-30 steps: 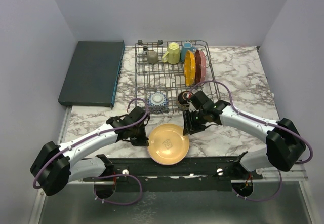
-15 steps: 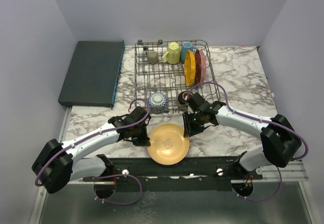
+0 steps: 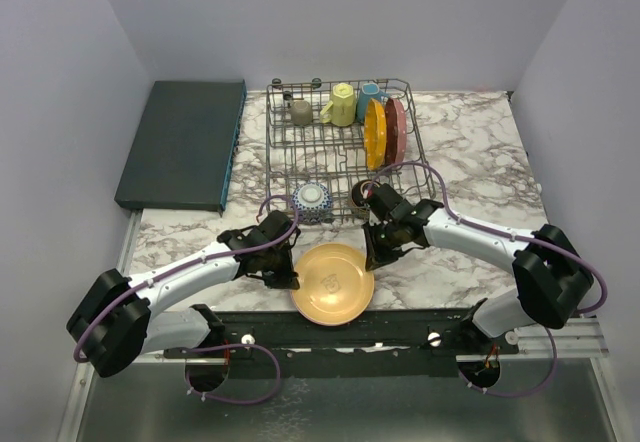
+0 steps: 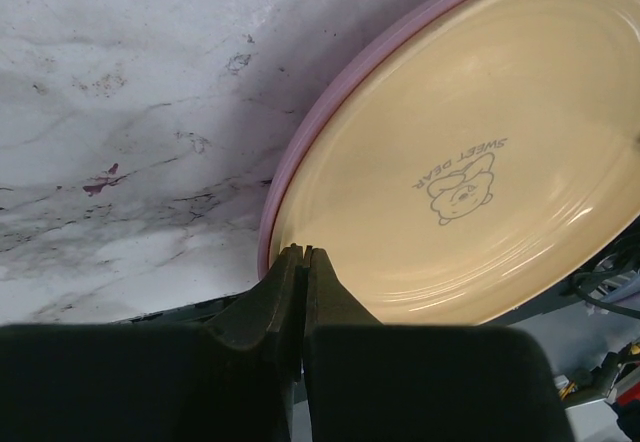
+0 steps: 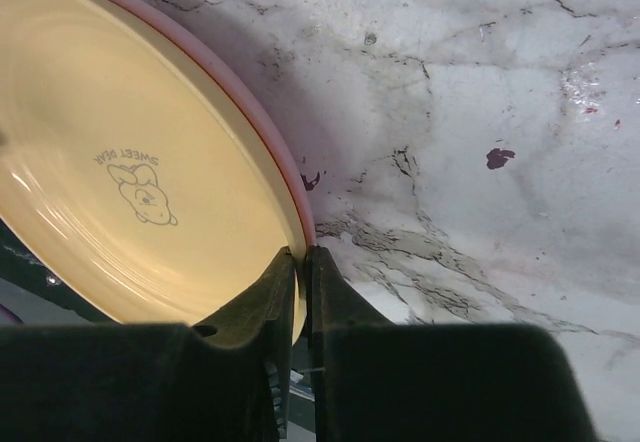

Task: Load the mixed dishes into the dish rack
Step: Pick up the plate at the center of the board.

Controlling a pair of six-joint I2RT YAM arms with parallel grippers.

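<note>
A tan plate stacked on a pink plate lies at the table's front edge. It also shows in the left wrist view (image 4: 450,172) and the right wrist view (image 5: 130,172). My right gripper (image 3: 372,255) (image 5: 302,254) is shut on the plate's right rim, one finger over it and one under. My left gripper (image 3: 285,274) (image 4: 302,252) is shut, its tips at the plate's left rim. The dish rack (image 3: 330,157) holds an olive-grey mug (image 3: 301,112), a yellow mug (image 3: 342,105), a blue mug (image 3: 370,94), an orange plate (image 3: 375,132) and a dark red plate (image 3: 396,129).
A blue patterned bowl (image 3: 312,200) and a dark bowl (image 3: 362,194) sit at the rack's near end, just behind my grippers. A flat dark teal slab (image 3: 185,142) lies at the far left. The black front rail (image 3: 400,327) runs under the plate's near edge.
My left gripper has stayed at the plate's left rim. My right gripper has closed on the plate's right rim. The plate has stayed put.
</note>
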